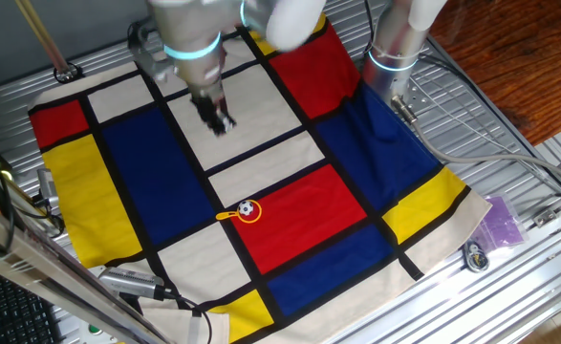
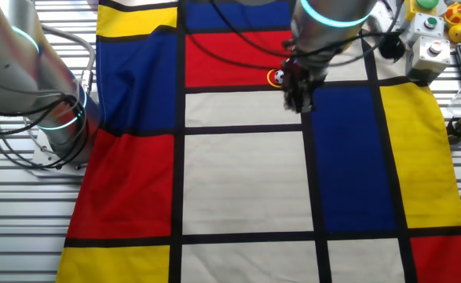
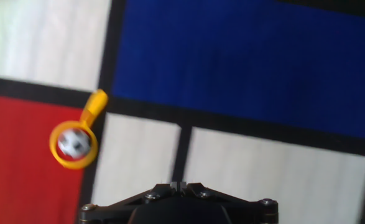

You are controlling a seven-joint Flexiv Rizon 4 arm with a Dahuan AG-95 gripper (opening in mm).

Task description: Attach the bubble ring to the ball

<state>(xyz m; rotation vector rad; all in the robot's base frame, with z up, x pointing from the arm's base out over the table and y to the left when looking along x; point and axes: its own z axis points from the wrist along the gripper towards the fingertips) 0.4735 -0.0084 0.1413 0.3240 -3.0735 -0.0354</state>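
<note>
**On red panel, near black seam: ring around ball, gripper aloft**

Item 1, bubble ring point(image 3: 74, 144). Yellow-orange hoop, lying flat on checked cloth point(image 1: 290, 239) at corner of red panel, beside crossing of black bands. Short handle point(image 3: 94, 106) reaching off the hoop toward black seam and white panel. Seen also in one fixed view point(image 1: 247, 211) and, small, in the other fixed view point(image 2: 276, 77).

Item 2, ball point(image 3: 74, 143). White with black patches, sitting inside hoop opening, encircled all round in hand view. Judged: ring already placed over ball, task at or close to completion.

Item 3, gripper point(image 1: 219, 118). Raised above white panel, well apart from ring and ball in one fixed view; holding nothing visible. In hand view closed fingers at bottom of frame, with a central seam looking drawn together; fingertips themselves in sight there, shut together, though blurred in both fixed views.

Item 4, surroundings. Second arm base point(image 1: 395, 48) at cloth's far edge; purple object point(image 1: 503, 222) on metal table point(image 1: 538, 268) off cloth; button box point(image 2: 430, 35) at table corner.

Risks, judged. Ball loose within hoop, no sign of a snug fit: rolling off possible if cloth tugged or shifted. Low return pass over red panel liable to clip handle, dragging hoop off ball. Light hoop easily flicked by any trailing cable.
</note>
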